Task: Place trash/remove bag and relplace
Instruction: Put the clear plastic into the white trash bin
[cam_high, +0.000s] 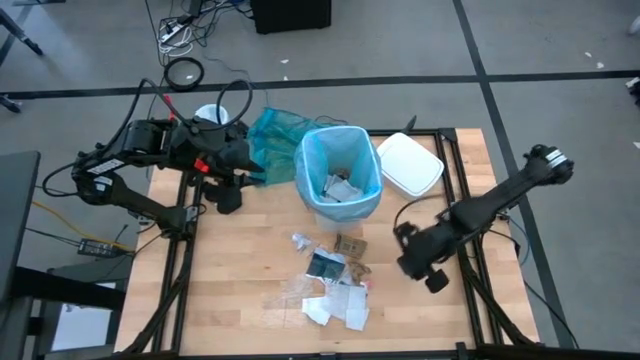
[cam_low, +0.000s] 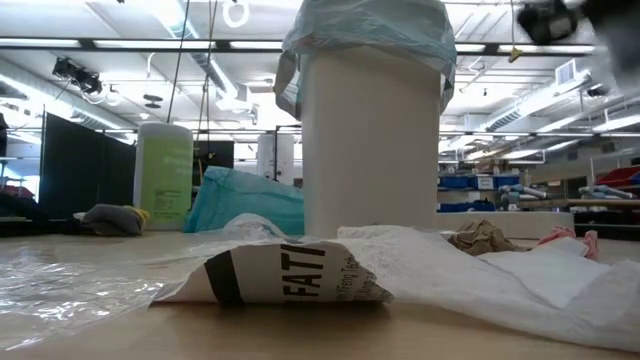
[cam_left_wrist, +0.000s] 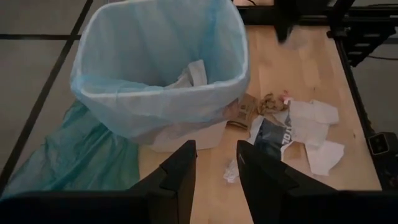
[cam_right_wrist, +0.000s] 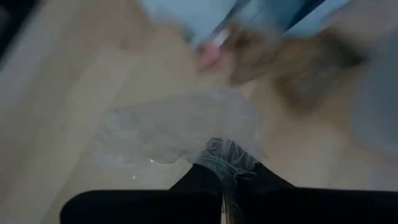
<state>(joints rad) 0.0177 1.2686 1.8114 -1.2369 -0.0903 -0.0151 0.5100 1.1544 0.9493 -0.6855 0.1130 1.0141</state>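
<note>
The sky-blue bag (cam_high: 312, 165) lines the white bin (cam_low: 370, 140) at the table's middle, its rim folded over the bin's top, with a few scraps of trash (cam_high: 340, 188) inside. More trash (cam_high: 330, 280) lies on the table on the bin's near side: white paper, a dark packet, brown wrappers and clear plastic. My left gripper (cam_left_wrist: 214, 165) hangs open above the table, left of the bin, touching nothing. My right gripper (cam_high: 408, 245) is near and right of the bin, shut on a clear plastic scrap (cam_right_wrist: 180, 130). My right gripper pinches a bunched edge of the clear plastic scrap (cam_right_wrist: 227, 155) between its two shut fingers, which slant downward. The rest of the sheet spreads out crumpled beyond the fingertips. The view is blurred, so I cannot tell whether its far end touches the table.
A darker teal bag (cam_high: 272, 128) lies crumpled at the bin's far left, beside my left arm. A white lid (cam_high: 410, 163) rests to the bin's right. A pale green canister (cam_low: 165, 175) stands at the far left. Black frame rails run along the table's edges.
</note>
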